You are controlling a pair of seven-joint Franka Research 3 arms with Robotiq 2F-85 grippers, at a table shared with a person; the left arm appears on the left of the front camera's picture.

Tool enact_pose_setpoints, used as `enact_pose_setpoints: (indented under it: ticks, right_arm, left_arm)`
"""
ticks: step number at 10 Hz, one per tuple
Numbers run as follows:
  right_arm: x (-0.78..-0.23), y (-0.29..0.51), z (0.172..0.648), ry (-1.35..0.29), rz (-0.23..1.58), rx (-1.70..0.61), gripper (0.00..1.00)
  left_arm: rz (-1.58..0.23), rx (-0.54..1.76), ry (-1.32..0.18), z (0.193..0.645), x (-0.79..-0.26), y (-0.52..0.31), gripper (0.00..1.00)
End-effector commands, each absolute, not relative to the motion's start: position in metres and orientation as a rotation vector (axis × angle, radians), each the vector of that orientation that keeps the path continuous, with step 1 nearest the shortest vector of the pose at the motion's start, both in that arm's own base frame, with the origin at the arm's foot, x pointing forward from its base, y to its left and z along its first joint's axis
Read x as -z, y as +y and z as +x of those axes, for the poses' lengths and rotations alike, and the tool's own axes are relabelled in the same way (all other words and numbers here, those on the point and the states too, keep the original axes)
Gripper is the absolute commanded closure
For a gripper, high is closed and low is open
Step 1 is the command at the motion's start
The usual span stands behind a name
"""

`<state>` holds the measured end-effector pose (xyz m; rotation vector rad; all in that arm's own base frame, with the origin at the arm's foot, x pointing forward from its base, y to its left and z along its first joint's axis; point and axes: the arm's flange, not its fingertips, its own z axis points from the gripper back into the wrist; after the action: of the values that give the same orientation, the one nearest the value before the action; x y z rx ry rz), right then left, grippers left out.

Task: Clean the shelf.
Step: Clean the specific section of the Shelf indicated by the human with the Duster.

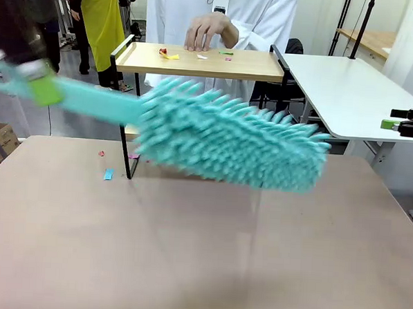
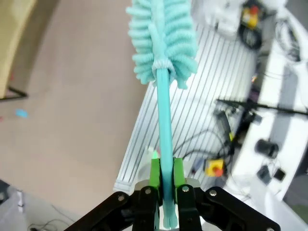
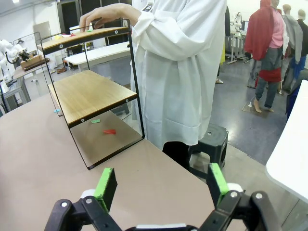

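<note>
Entry, left claw. My left gripper [image 2: 166,169] was clamped on the thin handle of the turquoise duster [image 1: 228,138], green pads flat on either side of the stem near its butt end. My right gripper [image 3: 162,178] stood wide apart with nothing between its pads, off to the right of the work.

Location of the shelf [image 1: 204,61]: far side of the brown table [image 1: 187,257], roughly centre, directly in front of the person. The person's hand [image 1: 209,31] rested on the top board. Coloured paper scraps [image 1: 169,54] lay on that board. More lay on the table by the shelf's left leg [image 1: 108,173] and under the lower board [image 3: 109,131].

The duster head hung on the near side of the shelf at about lower-board height. I could not tell whether it was touching the shelf.

Handling judgement:
- Shelf: probably light and stiff. With such thin wire legs, a sideways sweep might slide or rock it.
- If it had to be steadied, the raised side handles or a frame upright looked the best hold, not the board edges.
- Duster: soft, floppy fringe and very light. The long handle gives leverage, so a grip this far back may let the head sag or swing.
- Scraps: featherweight, likely to scatter under a fast stroke.
</note>
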<state>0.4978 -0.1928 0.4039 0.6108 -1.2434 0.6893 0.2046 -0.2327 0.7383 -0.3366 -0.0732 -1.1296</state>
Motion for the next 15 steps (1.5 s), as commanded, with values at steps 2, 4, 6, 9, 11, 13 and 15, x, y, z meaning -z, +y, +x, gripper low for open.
enact_pose_setpoints:
  ticks: [2, 4, 6, 9, 11, 13, 15]
  right_arm:
    - [-0.407, -0.193, 0.497, -1.242, 0.605, -0.693, 0.00]
    - [-0.407, -0.193, 0.497, -1.242, 0.605, -0.693, 0.00]
    - [-0.407, -0.193, 0.497, -1.242, 0.605, -0.693, 0.00]
    - [-0.407, -0.193, 0.497, -1.242, 0.605, -0.693, 0.00]
    - [-0.407, -0.193, 0.497, -1.242, 0.605, -0.693, 0.00]
    - [-0.407, -0.193, 0.497, -1.242, 0.605, -0.693, 0.00]
    - [-0.407, -0.193, 0.497, -1.242, 0.605, -0.693, 0.00]
  left_arm:
    - [-0.323, 0.861, -0.320, 0.187, -0.776, -0.309, 0.87]
    - [-0.323, 0.687, -0.470, 0.175, -0.790, -0.353, 0.87]
    - [-0.309, 0.509, -0.544, 0.186, -0.797, -0.394, 0.87]
    - [-0.279, 0.283, -0.686, 0.228, -0.791, -0.452, 0.87]
    - [-0.286, 0.186, -0.753, 0.260, -0.777, -0.477, 0.87]
    - [-0.274, 0.136, -0.718, 0.285, -0.760, -0.488, 0.87]
    - [-0.222, 0.090, -0.724, 0.307, -0.744, -0.492, 0.87]
